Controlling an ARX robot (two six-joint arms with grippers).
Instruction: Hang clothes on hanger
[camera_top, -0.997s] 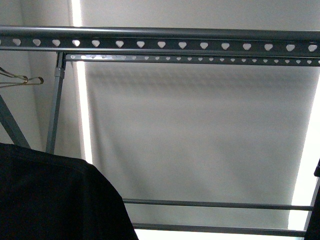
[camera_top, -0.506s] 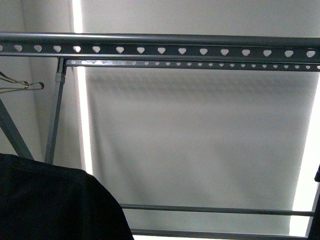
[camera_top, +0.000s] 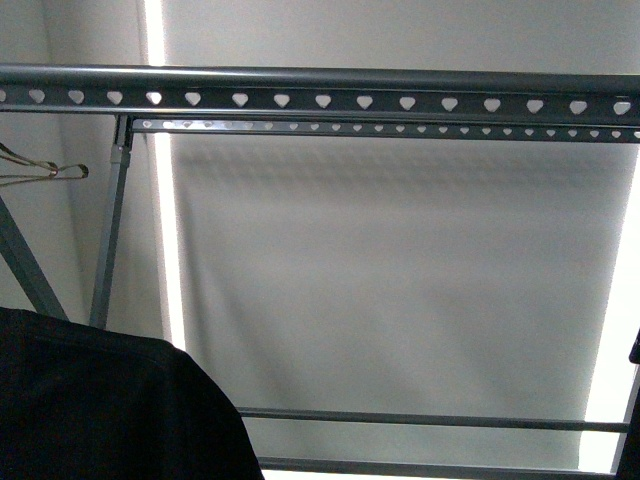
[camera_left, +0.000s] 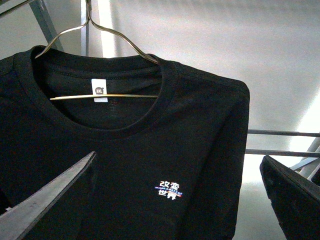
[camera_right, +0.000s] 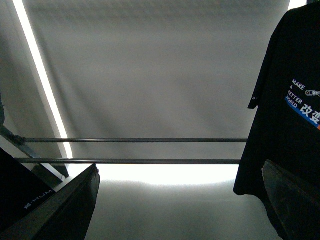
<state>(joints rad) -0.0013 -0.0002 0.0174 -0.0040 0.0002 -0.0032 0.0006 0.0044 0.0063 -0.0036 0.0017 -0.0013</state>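
The clothes, a black T-shirt with a small white chest print, hang on a thin wire frame through the collar. My left gripper is open just in front of the chest, with its fingers apart on either side. In the front view the shirt fills the lower left, below the hanger's grey top rail of heart-shaped holes. My right gripper is open with nothing between its fingers. Beside it hangs black cloth printed "MAKE A BETTER WORLD"; I cannot tell whether it is the same shirt.
A second punched rail runs behind the first. Thin crossbars span low down, and a slanted leg stands at the left. A bare wire frame hangs at the far left. A pale blind fills the background.
Compared with one second ago, the top rail and the black shirt sit slightly lower in the front view. Nothing differs over the last half second.
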